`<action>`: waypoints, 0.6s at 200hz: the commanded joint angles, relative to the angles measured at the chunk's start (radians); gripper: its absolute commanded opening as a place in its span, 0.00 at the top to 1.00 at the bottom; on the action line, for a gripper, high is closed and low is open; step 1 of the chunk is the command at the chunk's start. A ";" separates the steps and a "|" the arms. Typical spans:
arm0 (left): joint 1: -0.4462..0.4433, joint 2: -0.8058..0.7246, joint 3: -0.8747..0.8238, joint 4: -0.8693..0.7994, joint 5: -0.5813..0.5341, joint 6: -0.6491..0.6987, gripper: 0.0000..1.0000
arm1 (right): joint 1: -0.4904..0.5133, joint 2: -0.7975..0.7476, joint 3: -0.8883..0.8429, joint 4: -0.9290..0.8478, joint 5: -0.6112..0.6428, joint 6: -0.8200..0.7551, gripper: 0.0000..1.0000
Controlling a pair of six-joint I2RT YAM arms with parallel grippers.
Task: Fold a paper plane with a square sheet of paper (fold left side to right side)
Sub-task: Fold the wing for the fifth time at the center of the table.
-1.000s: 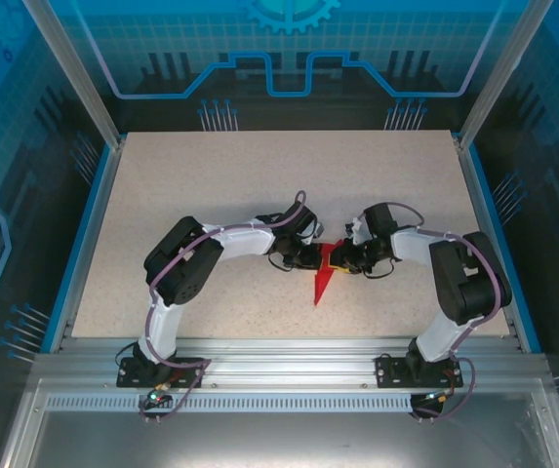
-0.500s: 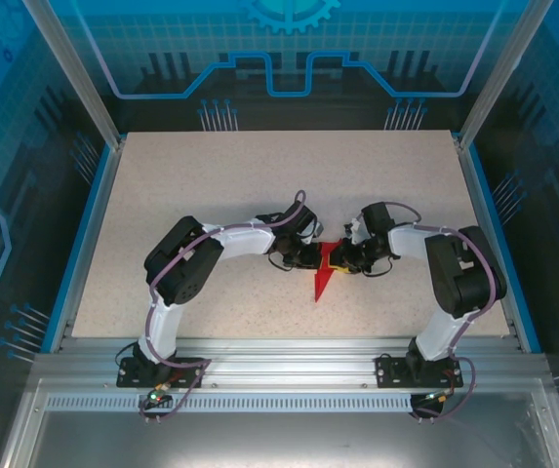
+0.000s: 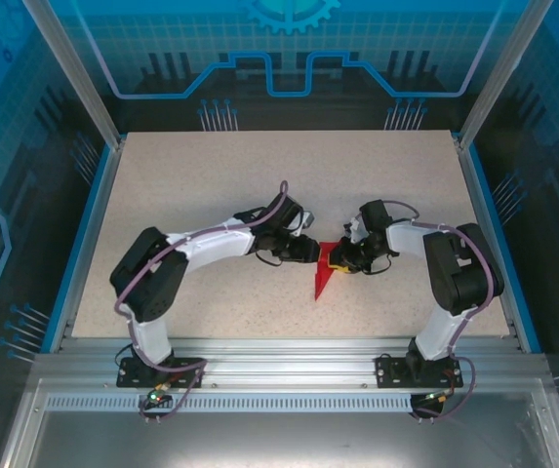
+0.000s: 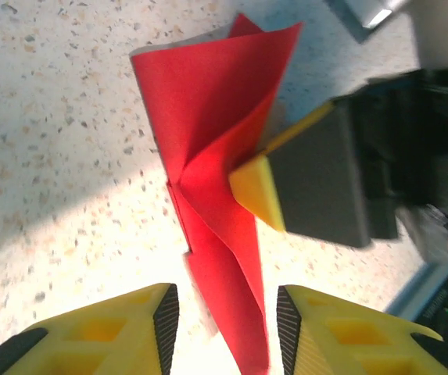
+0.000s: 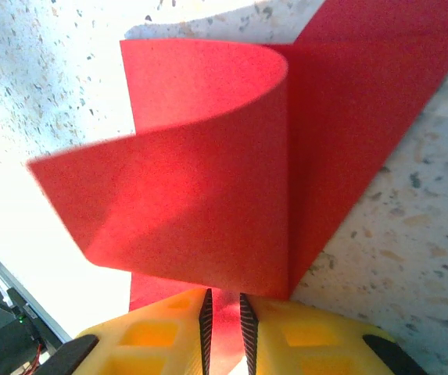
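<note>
The square sheet of paper (image 3: 324, 275) is bright red and creased into a pointed paper plane shape, tip toward the near edge, mid-table. My right gripper (image 3: 343, 258) is partly open, pressing down on its upper right part; in the right wrist view the paper (image 5: 208, 172) curls up in a loose flap above the gripper (image 5: 224, 316). My left gripper (image 3: 308, 252) is just left of the paper. Seen from the left wrist, that gripper (image 4: 227, 324) is open, and the paper's narrow end (image 4: 224, 258) lies between the pads without touching them. The right finger (image 4: 259, 187) presses the fold there.
The speckled beige table (image 3: 181, 185) has blue rails left and right and an aluminium rail (image 3: 279, 351) at the near edge. Both arms reach in to meet near the centre. Bare tabletop lies behind and to the left of the paper.
My left gripper has opened and let go of the paper, backing slightly up and left as its elbow swung out left. The right gripper keeps pressing on the paper and has barely moved.
</note>
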 commanded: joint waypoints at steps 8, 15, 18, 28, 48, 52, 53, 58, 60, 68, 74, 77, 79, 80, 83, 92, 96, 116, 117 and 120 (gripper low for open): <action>-0.013 -0.084 -0.082 0.042 0.092 -0.061 0.62 | 0.004 0.056 -0.013 -0.040 0.103 0.009 0.79; -0.025 -0.085 -0.089 0.058 0.114 -0.079 0.64 | 0.005 0.055 -0.013 -0.040 0.103 0.010 0.79; -0.029 -0.083 -0.091 0.068 0.123 -0.088 0.65 | 0.004 0.056 -0.015 -0.038 0.103 0.010 0.79; -0.048 -0.075 -0.095 0.102 0.150 -0.123 0.67 | 0.005 0.056 -0.015 -0.036 0.100 0.011 0.79; -0.079 -0.038 -0.092 0.176 0.185 -0.180 0.69 | 0.004 0.056 -0.016 -0.034 0.098 0.011 0.79; -0.083 -0.029 -0.089 0.181 0.186 -0.185 0.70 | 0.005 0.056 -0.016 -0.034 0.098 0.011 0.79; -0.083 -0.027 -0.088 0.183 0.187 -0.186 0.70 | 0.005 0.056 -0.016 -0.034 0.098 0.012 0.79; -0.088 -0.015 -0.082 0.191 0.189 -0.191 0.70 | 0.005 0.055 -0.016 -0.034 0.098 0.011 0.79; -0.090 -0.009 -0.079 0.192 0.191 -0.192 0.70 | 0.005 0.056 -0.017 -0.034 0.098 0.011 0.79; -0.095 0.012 -0.067 0.199 0.198 -0.198 0.70 | 0.007 0.056 -0.017 -0.034 0.098 0.011 0.79; -0.097 0.030 -0.054 0.199 0.207 -0.200 0.71 | 0.007 0.055 -0.015 -0.034 0.098 0.011 0.79; -0.100 0.040 -0.048 0.198 0.212 -0.201 0.71 | 0.007 0.056 -0.014 -0.034 0.098 0.011 0.79; -0.102 0.045 -0.043 0.197 0.215 -0.201 0.71 | 0.006 0.055 -0.015 -0.035 0.098 0.010 0.79; -0.103 0.048 -0.042 0.196 0.217 -0.202 0.71 | 0.007 0.055 -0.015 -0.035 0.098 0.010 0.79; -0.104 0.057 -0.035 0.194 0.218 -0.203 0.71 | 0.007 0.055 -0.015 -0.035 0.098 0.010 0.79; -0.110 0.079 -0.021 0.188 0.221 -0.201 0.71 | 0.007 0.056 -0.015 -0.037 0.098 0.009 0.79; -0.113 0.087 -0.015 0.185 0.222 -0.201 0.72 | 0.007 0.055 -0.015 -0.038 0.099 0.008 0.79; -0.119 0.122 -0.001 0.179 0.232 -0.203 0.72 | 0.006 0.055 -0.016 -0.038 0.101 0.008 0.79; -0.120 0.124 0.000 0.179 0.232 -0.203 0.72 | 0.006 0.055 -0.016 -0.037 0.101 0.008 0.79; -0.120 0.127 0.000 0.178 0.232 -0.201 0.72 | 0.007 0.055 -0.016 -0.037 0.101 0.008 0.79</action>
